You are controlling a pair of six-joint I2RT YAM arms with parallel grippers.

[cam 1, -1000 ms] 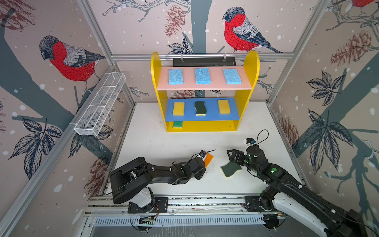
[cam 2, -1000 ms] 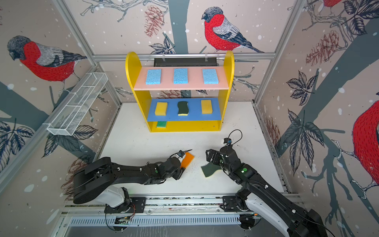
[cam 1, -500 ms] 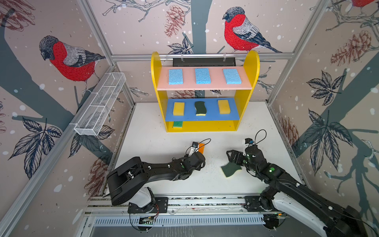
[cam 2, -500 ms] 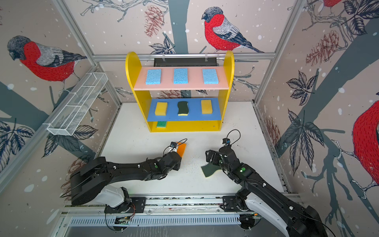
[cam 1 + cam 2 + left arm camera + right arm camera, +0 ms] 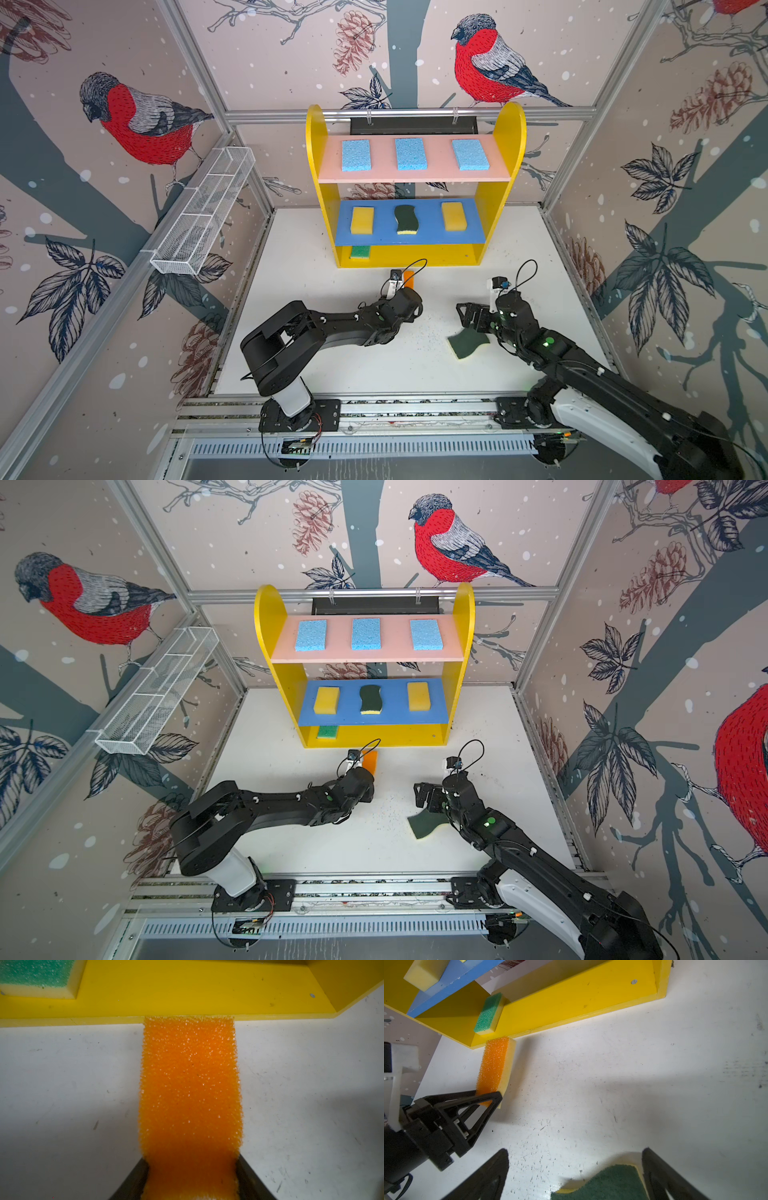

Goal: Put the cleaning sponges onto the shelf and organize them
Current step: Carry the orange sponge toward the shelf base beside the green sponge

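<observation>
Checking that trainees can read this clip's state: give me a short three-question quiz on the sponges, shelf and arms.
1. True or false: the orange sponge lies fully on the shelf's bottom board.
2. How many sponges sit on the blue board? A two, B three, C four.
3. Fill in: the right jaws stand open at a ___ scourer on the table.
Key: 1 false, the left jaws hold it at the board's front edge; 2 B; 3 dark-green.

Dark-green scourer (image 5: pixel 602 1184) — cut off at edge.
</observation>
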